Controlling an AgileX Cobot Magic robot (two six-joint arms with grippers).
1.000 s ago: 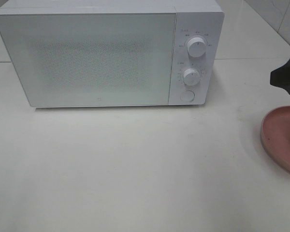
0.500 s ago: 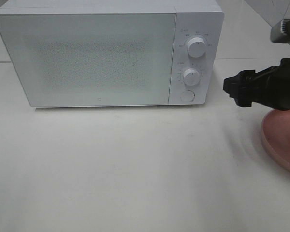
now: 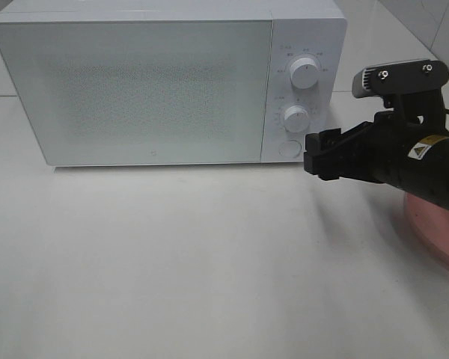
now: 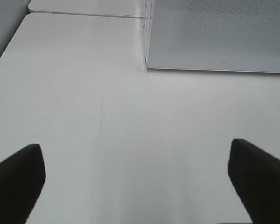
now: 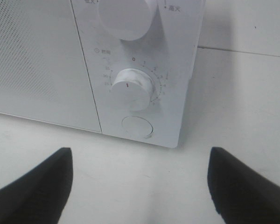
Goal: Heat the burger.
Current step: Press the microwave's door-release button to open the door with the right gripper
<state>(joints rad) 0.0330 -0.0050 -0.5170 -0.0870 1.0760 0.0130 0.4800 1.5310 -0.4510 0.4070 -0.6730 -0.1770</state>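
Your right jaws, released and empty, face the microwave (image 3: 150,90) button (image 5: 136,127); left jaws released too; burger unseen.

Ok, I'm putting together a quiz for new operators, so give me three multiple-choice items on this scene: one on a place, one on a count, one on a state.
1. Where is the plate relative to the microwave?
A) on top of it
B) to its left
C) to its right, on the table

2. How many dials are on the panel?
A) one
B) two
C) four

3. How is the door?
A) shut
B) wide open
C) taken off

Key:
1 C: the plate lies at the right edge of the high view, to the right of the microwave.
2 B: two dials stand one above the other, over a round button.
3 A: the door sits flush with the panel.
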